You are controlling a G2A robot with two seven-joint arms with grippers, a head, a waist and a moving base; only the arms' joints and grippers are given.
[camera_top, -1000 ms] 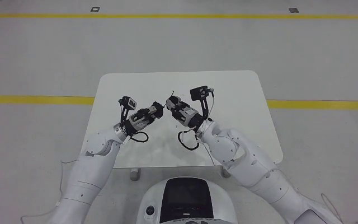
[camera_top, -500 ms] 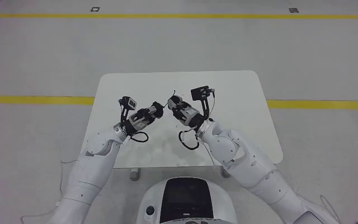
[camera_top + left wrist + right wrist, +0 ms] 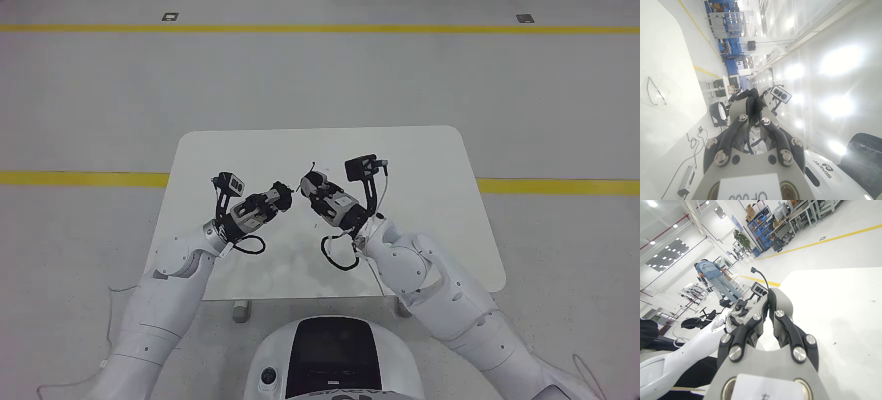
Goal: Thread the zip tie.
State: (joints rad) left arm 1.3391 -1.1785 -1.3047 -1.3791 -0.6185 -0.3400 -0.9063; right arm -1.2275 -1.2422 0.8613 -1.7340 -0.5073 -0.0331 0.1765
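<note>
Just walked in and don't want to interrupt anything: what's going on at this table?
A two-armed robot is working on threading a zip tie. Its right gripper is shut on the black zip tie, whose free end curves up past the fingertips. The left gripper is also shut, close to the right one above the white table; what it pinches is unclear. The tie looks not yet threaded.
</note>
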